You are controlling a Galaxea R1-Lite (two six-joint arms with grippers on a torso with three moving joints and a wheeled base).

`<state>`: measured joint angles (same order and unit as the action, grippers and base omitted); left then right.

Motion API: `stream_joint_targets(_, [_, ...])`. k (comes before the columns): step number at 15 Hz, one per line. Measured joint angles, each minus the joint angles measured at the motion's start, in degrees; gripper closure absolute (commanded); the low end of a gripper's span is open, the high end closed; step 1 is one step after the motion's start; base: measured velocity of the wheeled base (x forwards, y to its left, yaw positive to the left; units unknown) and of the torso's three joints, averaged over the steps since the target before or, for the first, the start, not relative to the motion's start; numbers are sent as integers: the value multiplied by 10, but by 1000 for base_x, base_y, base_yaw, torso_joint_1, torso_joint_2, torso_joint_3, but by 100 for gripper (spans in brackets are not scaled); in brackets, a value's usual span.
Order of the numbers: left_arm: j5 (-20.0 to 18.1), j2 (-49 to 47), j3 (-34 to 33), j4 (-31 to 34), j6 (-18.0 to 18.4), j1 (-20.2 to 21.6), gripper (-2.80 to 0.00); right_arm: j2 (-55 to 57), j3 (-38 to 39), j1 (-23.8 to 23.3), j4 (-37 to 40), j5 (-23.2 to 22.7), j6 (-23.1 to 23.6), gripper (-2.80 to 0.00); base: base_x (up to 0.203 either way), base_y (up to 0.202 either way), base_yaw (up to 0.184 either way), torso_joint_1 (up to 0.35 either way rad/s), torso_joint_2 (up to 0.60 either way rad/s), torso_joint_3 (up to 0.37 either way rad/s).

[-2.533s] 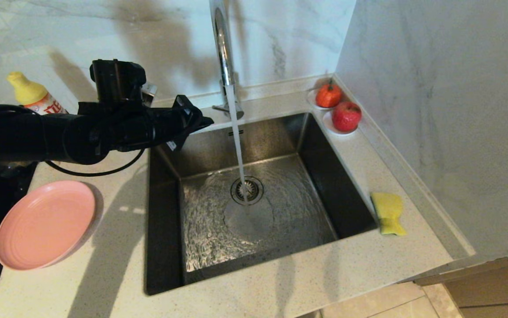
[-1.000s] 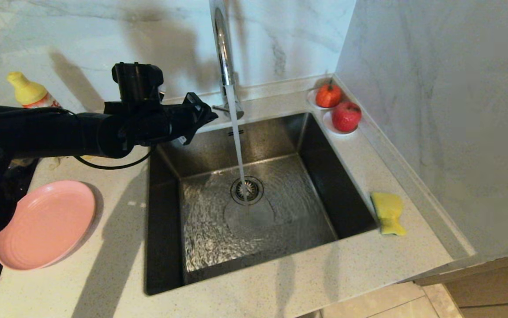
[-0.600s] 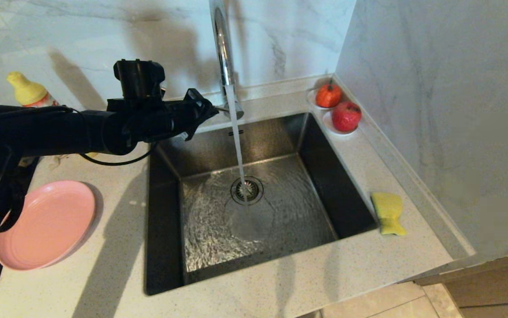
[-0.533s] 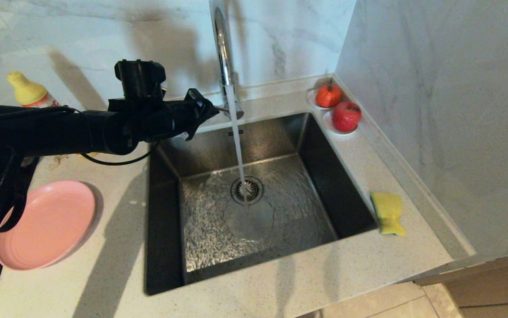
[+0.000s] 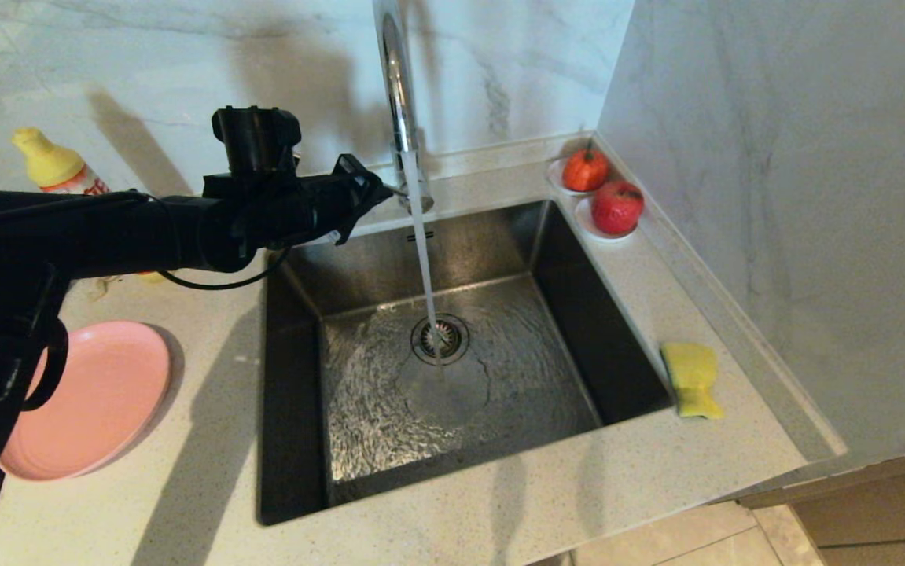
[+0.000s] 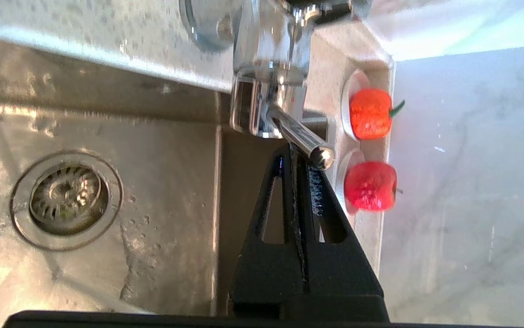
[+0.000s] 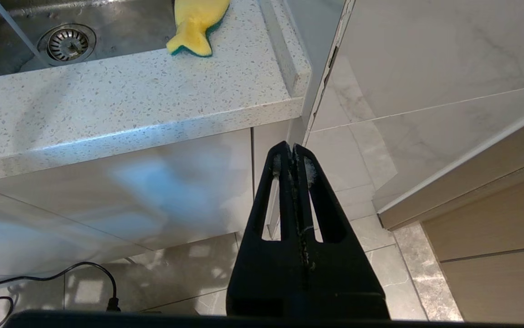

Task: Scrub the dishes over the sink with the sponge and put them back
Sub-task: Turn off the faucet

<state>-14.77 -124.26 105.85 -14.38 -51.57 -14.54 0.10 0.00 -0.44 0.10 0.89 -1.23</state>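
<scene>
Head view showed the left gripper (image 5: 373,191), jaws pressed together, at the faucet (image 5: 399,102) lever above the sink (image 5: 562,259). Pink plate (image 5: 106,393) and sponge (image 5: 692,377) lay on the counter on opposite sides. Parked low, the right gripper (image 7: 292,152) was likewise closed.

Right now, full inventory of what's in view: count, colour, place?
sink: 1, steel, centre of counter, water pooling
faucet: 1, chrome, behind sink, running
faucet lever: 1, chrome, at faucet base
plate: 1, pink, counter left of sink
sponge: 1, yellow, counter right of sink
bottle: 1, yellow cap, back left
fruits: 2, red, back right corner
left gripper: fingers shut, at faucet lever
right gripper: fingers shut, parked below counter edge
</scene>
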Motion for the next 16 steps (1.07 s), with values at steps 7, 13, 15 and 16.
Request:
stream_joint_targets(7, [2, -21, 39, 5, -1, 10, 0, 0, 0, 0, 0, 0, 0, 0, 0, 0, 0, 0, 0, 0])
stream_joint_targets(13, [2, -27, 49, -1, -1, 17, 0, 0, 0, 0, 0, 0, 0, 0, 0, 0, 0, 0, 0, 0])
stream_joint_targets(15, [1, -27, 49, 0, -1, 20, 0, 0, 0, 0, 0, 0, 0, 0, 0, 0, 0, 0, 0, 0])
stream_joint_targets(16, [1, -25, 46, 4, -1, 20, 0, 0, 0, 0, 0, 0, 0, 0, 0, 0, 0, 0, 0, 0])
